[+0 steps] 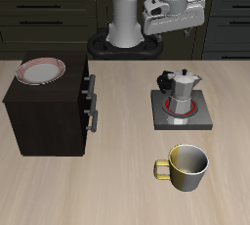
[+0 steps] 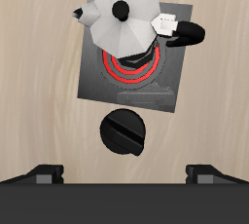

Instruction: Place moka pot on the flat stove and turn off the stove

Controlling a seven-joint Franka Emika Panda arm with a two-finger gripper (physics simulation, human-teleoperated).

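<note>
The moka pot [image 1: 182, 86] stands upright on the flat stove [image 1: 180, 111], over the burner ring [image 1: 181, 105], which glows red around the pot's base. In the wrist view the moka pot [image 2: 123, 21] shows from above: a faceted silver body with a black lid knob, a spout on one side and a dark handle [image 2: 183, 31] on the opposite side. The red ring [image 2: 130, 65] is only partly covered by the pot, which sits about in the middle of the stove plate [image 2: 126, 82]. Just beside the plate's edge, apart from the pot, is the round black stove knob [image 2: 124, 133] with a raised bar across it.

The gripper [image 1: 172, 12] hangs high above the tabletop [image 1: 117, 195], toward the far side near the robot's base, well apart from the pot and touching nothing. Its jaws are spread, with nothing between them; the two fingertips [image 2: 45, 172] show far apart at the rim of the wrist view.

Nearer the front edge of the tabletop, apart from the stove, stands a yellow-olive mug [image 1: 185, 166]. Across the tabletop sits a dark wooden cabinet [image 1: 47, 112] with drawer handles on its side, and a red-rimmed plate [image 1: 42, 69] rests on top of it.
</note>
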